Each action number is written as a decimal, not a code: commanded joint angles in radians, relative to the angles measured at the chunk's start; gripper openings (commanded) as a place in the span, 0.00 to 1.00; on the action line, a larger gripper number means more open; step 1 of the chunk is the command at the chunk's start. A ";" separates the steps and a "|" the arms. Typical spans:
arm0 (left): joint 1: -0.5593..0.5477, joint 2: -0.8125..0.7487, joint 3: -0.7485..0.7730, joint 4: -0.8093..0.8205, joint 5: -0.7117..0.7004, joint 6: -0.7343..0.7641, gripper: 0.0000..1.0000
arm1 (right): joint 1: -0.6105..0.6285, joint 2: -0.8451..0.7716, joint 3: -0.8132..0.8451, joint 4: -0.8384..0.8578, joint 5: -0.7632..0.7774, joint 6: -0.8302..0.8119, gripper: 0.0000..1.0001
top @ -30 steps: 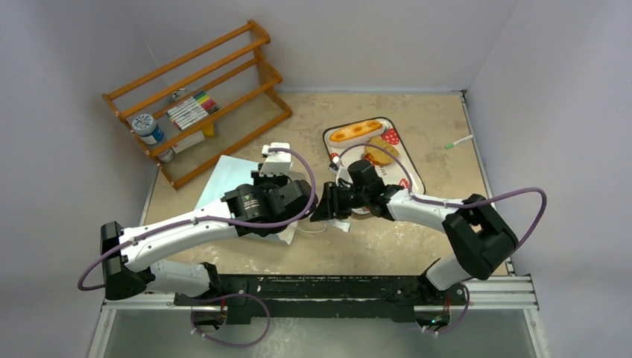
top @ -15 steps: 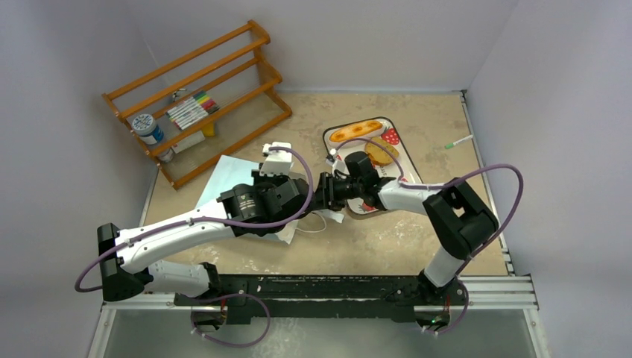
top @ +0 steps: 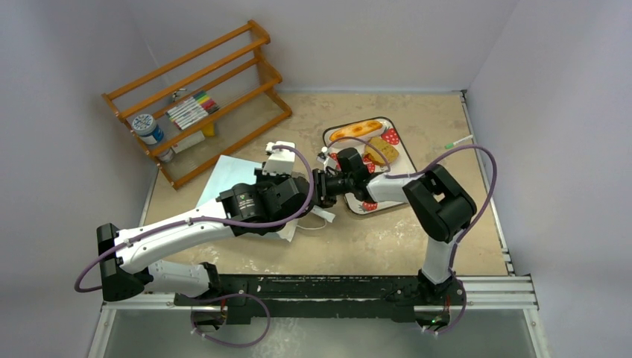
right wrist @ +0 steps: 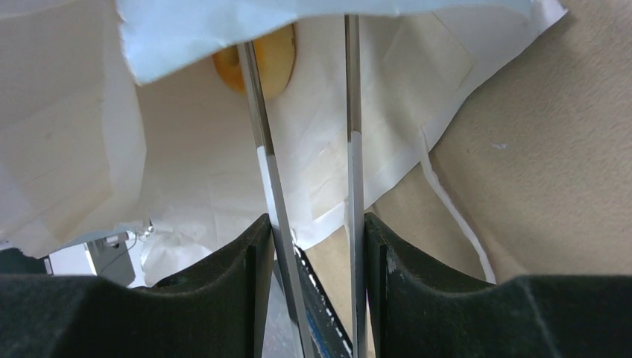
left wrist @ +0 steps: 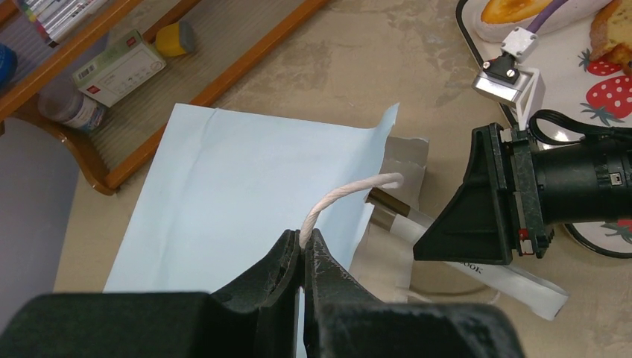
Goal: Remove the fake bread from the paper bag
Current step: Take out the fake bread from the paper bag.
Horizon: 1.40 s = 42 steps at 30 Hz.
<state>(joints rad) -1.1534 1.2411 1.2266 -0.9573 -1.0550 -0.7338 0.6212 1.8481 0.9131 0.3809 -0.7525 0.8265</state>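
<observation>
The pale-blue paper bag (left wrist: 246, 194) lies flat on the table, its mouth toward the right arm. My left gripper (left wrist: 302, 242) is shut on the bag's white cord handle (left wrist: 339, 198) and holds it up. My right gripper (right wrist: 313, 231) is part open around the long metal tongs (right wrist: 354, 149), whose two arms stand apart and reach into the bag's white inside (right wrist: 74, 112). One orange piece of fake bread (right wrist: 272, 60) lies deep in the bag by the left tong arm; the bag's edge hides the tong tips. More fake bread, a long loaf (top: 359, 130) among it, lies on the tray.
The strawberry-print tray (top: 406, 160) sits right of the bag, behind the right arm. A wooden rack (top: 197, 101) with markers and small containers stands at the back left. A green pen (top: 458, 142) lies near the right wall.
The right arm has swung left toward the bag and pushed the tongs into its mouth. The left gripper has kept its hold on the cord.
</observation>
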 commanded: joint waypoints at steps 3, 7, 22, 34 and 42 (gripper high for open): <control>-0.003 -0.019 0.036 0.043 0.004 0.039 0.00 | -0.004 0.042 0.047 0.097 -0.057 0.041 0.46; -0.003 -0.014 0.033 0.055 0.012 0.052 0.00 | -0.004 0.071 0.089 0.118 -0.073 0.048 0.45; -0.002 0.031 0.079 -0.019 -0.097 -0.011 0.00 | -0.003 -0.014 0.017 0.101 -0.114 0.054 0.01; -0.003 0.041 0.120 -0.180 -0.200 -0.171 0.00 | -0.011 -0.188 -0.087 0.047 -0.063 0.024 0.00; -0.004 0.042 0.150 -0.235 -0.232 -0.206 0.00 | -0.024 -0.278 -0.153 0.011 -0.044 0.008 0.00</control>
<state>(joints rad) -1.1534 1.2942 1.3228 -1.1519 -1.2221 -0.8997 0.6033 1.6295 0.7815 0.3859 -0.7948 0.8555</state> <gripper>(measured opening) 0.030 0.355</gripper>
